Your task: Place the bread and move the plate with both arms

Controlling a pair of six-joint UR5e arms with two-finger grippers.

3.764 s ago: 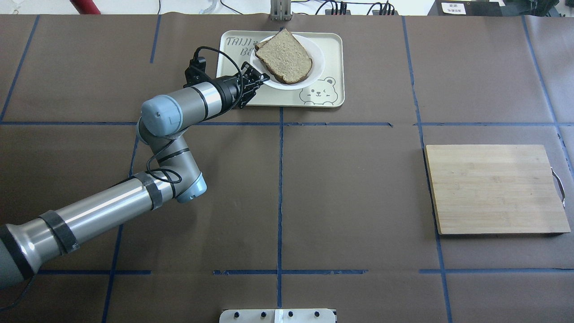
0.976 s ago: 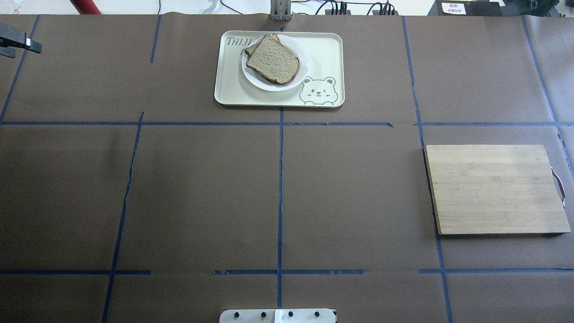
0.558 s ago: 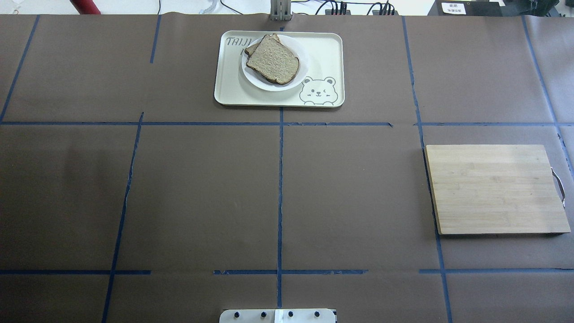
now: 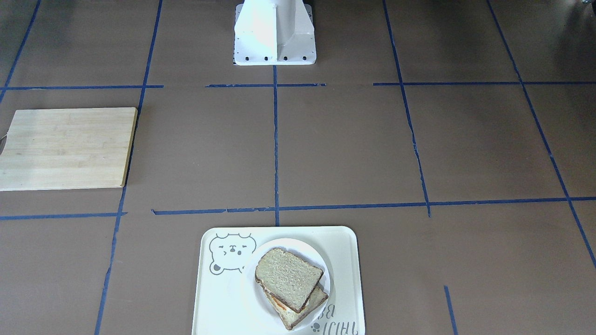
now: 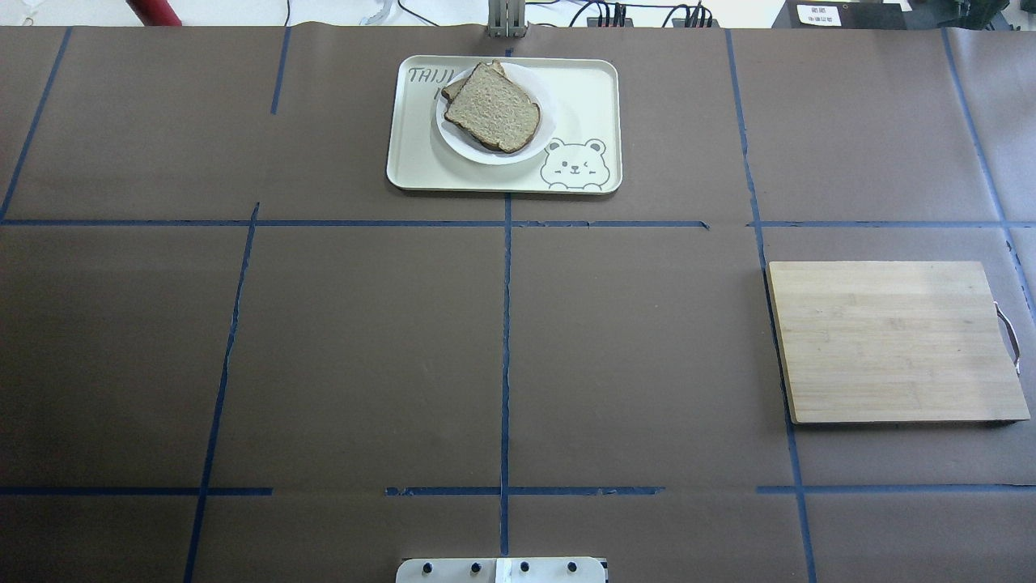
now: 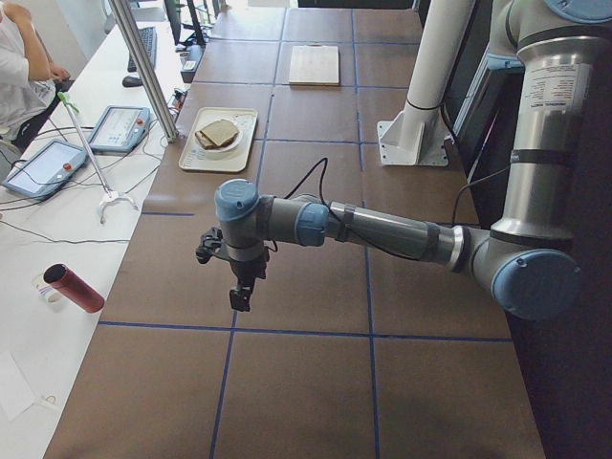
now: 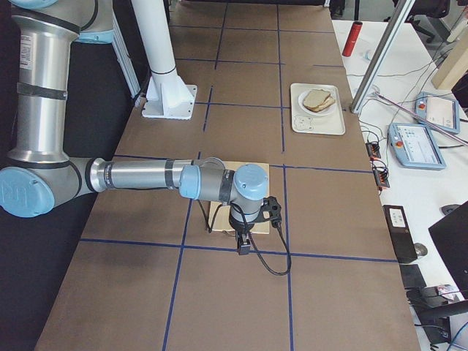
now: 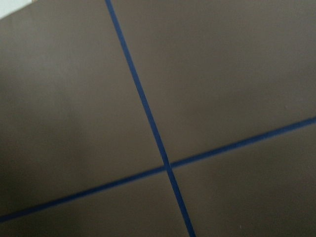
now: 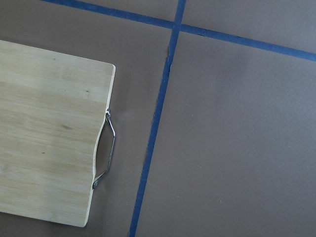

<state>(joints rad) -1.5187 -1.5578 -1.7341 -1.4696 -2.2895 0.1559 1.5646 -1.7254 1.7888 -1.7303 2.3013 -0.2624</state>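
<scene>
The bread [image 5: 492, 107] lies on top of a second slice on the white plate [image 5: 548, 104], which rests on the cream bear tray [image 5: 587, 97] at the table's far middle. It also shows in the front view [image 4: 288, 278], with the plate [image 4: 284, 245] and tray [image 4: 219, 298]. Both arms are outside the overhead and front views. The left gripper [image 6: 240, 297] hangs over bare table far from the tray. The right gripper [image 7: 243, 246] hangs by the cutting board. I cannot tell whether either is open or shut.
A bamboo cutting board [image 5: 894, 340] with a metal handle [image 9: 109, 150] lies at the table's right. The white pedestal [image 4: 274, 32] stands at the near edge. Blue tape lines cross the brown table. A red bottle [image 6: 72, 288] and tablets lie on the side bench.
The left arm, earlier with its gripper at the plate's rim, has drawn back out of the overhead view. The plate with the bread now sits still on the tray.
</scene>
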